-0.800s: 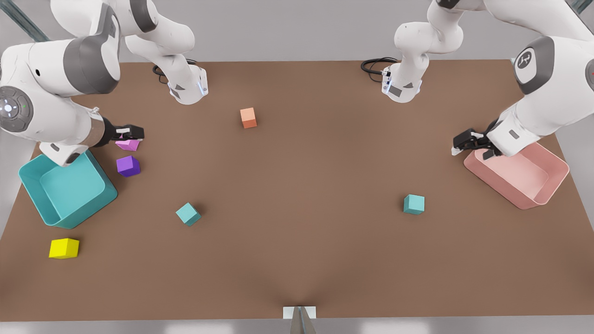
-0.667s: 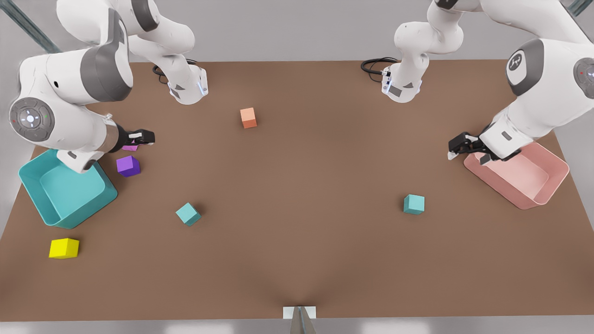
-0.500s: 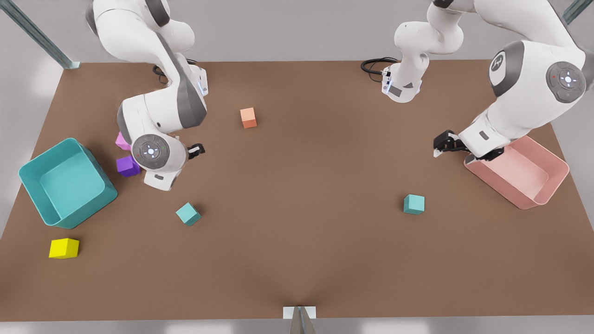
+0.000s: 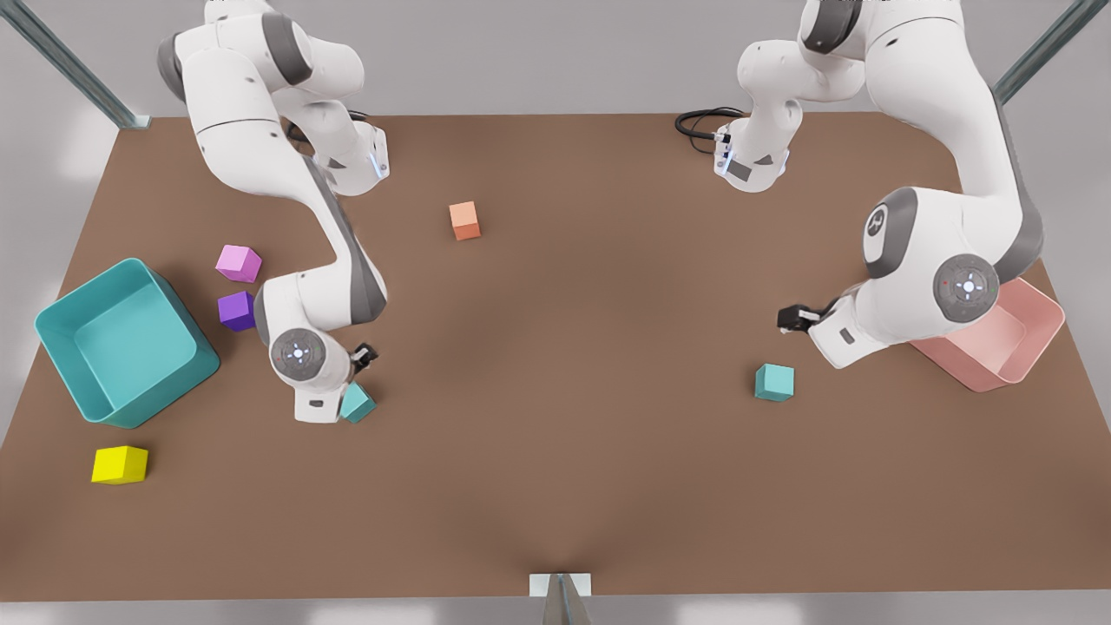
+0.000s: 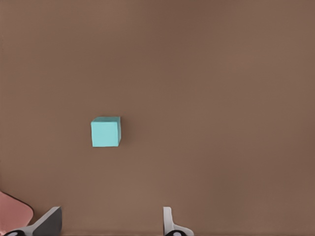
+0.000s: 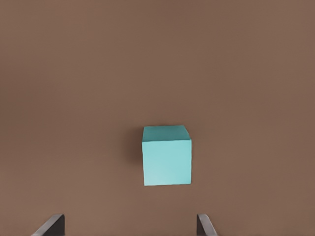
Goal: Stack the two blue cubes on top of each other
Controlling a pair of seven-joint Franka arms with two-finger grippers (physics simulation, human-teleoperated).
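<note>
Front view: both arms mid-approach, nothing grasped yet. Right gripper point(image 4: 363, 353), fingers spread, over small matte teal cube point(image 6: 166, 156) nr teal open bin point(image 4: 61, 304). Left gripper point(image 4: 788, 318), also spread, short of 2nd teal cube point(image 5: 105, 132) nr pink tray point(image 4: 1037, 343). Next I'd descend right, centre, pinch.

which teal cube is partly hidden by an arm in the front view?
The teal cube on the front view's left, under the right gripper. The other teal cube sits fully exposed.
</note>
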